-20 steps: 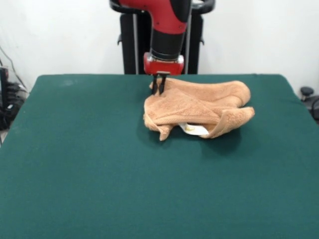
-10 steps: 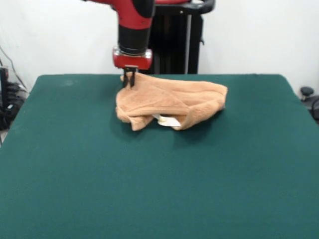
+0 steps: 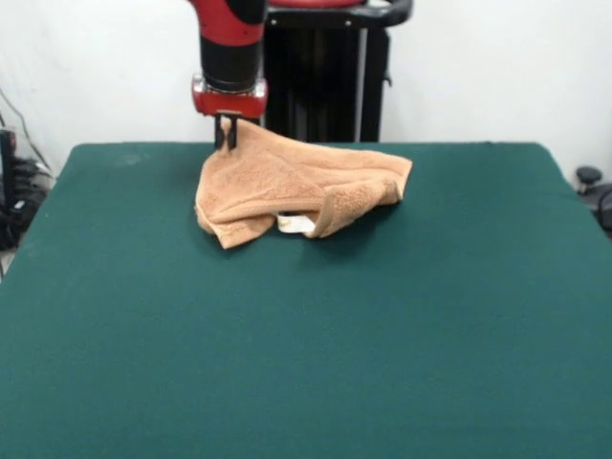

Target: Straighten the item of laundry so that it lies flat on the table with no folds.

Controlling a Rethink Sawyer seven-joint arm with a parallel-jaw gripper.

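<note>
1 crumpled light orange-tan terry towel (image 3: 287, 186) sits on the large dark green cloth table (image 3: 306, 344) toward its far side, left of centre, near the far edge. Wide bare green lies in front and to both sides. 1 black gripper (image 3: 226, 142) below the red and black arm (image 3: 229, 53) is pinched closed on the towel's raised far-left corner. 1 small white label (image 3: 296, 225) peeks from under a folded flap, mostly hidden. Arm cut off at top.
</note>
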